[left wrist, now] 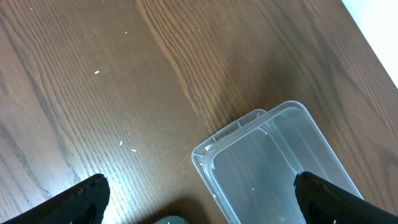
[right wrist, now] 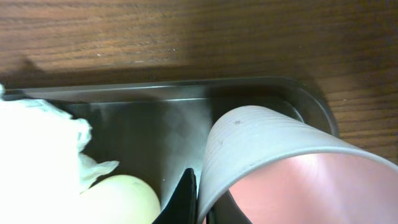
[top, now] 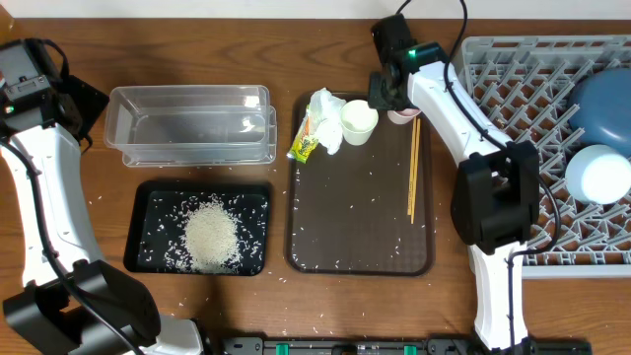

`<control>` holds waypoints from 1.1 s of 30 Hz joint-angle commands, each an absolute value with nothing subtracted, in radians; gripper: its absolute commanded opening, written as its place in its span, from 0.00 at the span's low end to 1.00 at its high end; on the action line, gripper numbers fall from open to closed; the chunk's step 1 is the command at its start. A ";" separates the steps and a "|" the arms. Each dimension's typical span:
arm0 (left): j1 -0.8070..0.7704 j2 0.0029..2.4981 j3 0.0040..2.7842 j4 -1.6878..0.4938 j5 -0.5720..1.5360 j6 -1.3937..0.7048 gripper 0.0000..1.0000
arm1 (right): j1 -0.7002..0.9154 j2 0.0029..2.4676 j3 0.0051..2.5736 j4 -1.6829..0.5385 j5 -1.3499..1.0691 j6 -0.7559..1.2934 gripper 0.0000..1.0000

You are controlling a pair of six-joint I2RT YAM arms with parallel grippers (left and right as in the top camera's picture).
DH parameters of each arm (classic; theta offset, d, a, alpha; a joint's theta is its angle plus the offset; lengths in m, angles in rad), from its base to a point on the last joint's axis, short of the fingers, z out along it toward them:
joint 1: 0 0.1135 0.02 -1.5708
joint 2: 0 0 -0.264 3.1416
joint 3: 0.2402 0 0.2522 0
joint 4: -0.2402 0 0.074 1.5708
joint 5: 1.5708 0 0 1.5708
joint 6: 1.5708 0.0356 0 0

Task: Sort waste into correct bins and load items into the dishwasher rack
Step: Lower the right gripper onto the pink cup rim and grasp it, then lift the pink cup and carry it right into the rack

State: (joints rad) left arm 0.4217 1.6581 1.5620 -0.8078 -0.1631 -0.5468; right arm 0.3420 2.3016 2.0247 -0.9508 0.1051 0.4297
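Note:
My right gripper [top: 391,101] [right wrist: 202,200] is at the far end of the brown serving tray [top: 360,217], shut on the rim of the pink cup [top: 402,116] [right wrist: 280,155], with one finger outside the wall. The white cup [top: 358,121] [right wrist: 118,202] stands just left of it. The crumpled tissue [top: 325,106] [right wrist: 37,149] and yellow-green wrapper [top: 306,144] lie at the tray's far-left corner. My left gripper [left wrist: 199,202] is open and empty above the left end of the clear tub [top: 192,123] [left wrist: 267,162]. Rice [top: 211,235] is piled in the black tray [top: 148,192]. The blue plate [top: 603,99] and light-blue bowl [top: 598,174] sit in the grey rack [top: 532,89].
Wooden chopsticks [top: 414,168] lie along the right side of the brown tray. Loose rice grains are scattered on that tray and on the wooden table [top: 108,197] [left wrist: 96,72]. The rack stands close to the right of the tray.

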 commanded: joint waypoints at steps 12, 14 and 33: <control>0.422 1.645 1.562 -0.811 -0.168 -0.552 0.98 | 0.117 1.985 2.081 -0.999 -0.029 0.329 0.01; 0.422 1.645 1.562 -0.811 -0.168 -0.552 0.98 | 0.036 1.962 2.081 -0.998 -0.152 0.273 0.01; 0.422 1.645 1.562 -0.811 -0.168 -0.551 0.98 | -0.480 2.071 2.078 -1.238 -0.854 -0.009 0.01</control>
State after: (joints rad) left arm 0.4217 1.6581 1.5620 -0.8082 -0.1635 -0.5468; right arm -0.4301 2.0815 2.0705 -1.2221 -0.7834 0.0284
